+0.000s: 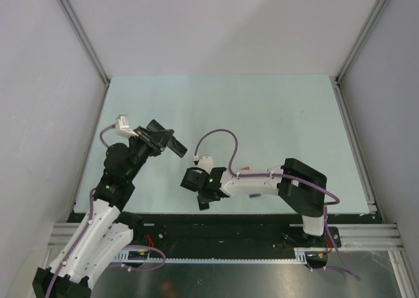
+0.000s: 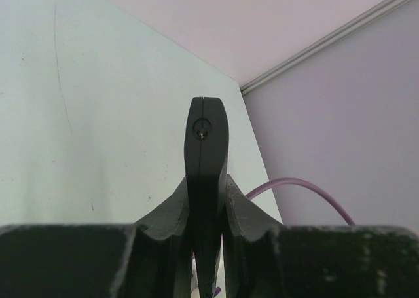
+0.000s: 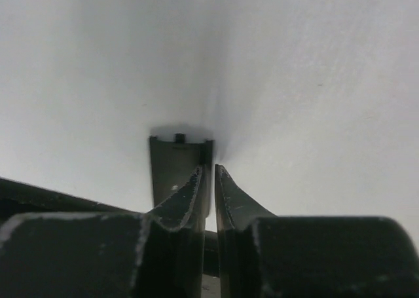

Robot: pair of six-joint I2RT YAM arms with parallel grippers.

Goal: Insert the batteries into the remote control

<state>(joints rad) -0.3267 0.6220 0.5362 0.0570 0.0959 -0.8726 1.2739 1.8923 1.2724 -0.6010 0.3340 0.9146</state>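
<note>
Pale surface (image 1: 262,114), grey walls. Left hand (image 2: 207,179) clamps the remote control (image 2: 206,134) aloft left of centre; likely rigid, light, slick, best pinched across its sides. Right hand (image 3: 208,168): grip unclear.

The left arm (image 1: 105,200) reaches up and forward to the right, its gripper (image 1: 163,141) clamped on the remote (image 2: 206,141). The right arm (image 1: 262,183) folds leftward along the near edge, its gripper (image 1: 198,190) low, fingers (image 3: 232,203) nearly touching.
</note>
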